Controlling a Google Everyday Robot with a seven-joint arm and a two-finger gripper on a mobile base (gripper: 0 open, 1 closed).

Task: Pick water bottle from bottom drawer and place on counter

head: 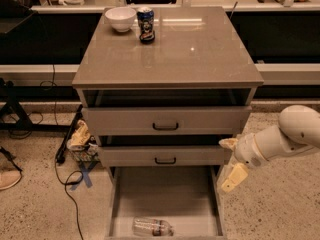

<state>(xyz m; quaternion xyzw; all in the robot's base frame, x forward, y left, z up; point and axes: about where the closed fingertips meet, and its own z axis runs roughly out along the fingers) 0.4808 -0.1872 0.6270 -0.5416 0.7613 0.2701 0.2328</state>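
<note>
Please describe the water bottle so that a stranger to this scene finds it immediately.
The bottom drawer of the grey-beige cabinet is pulled out. The water bottle lies alone at its front, below and left of the gripper. It is clear plastic; the blue can and bowl stand on the counter.

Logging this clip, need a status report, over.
Gripper open, empty, beside bottom drawer's right wall. Water bottle lying on drawer floor near the front, untouched. Path looks clear; bowl and can at counter's far-left corner.
</note>
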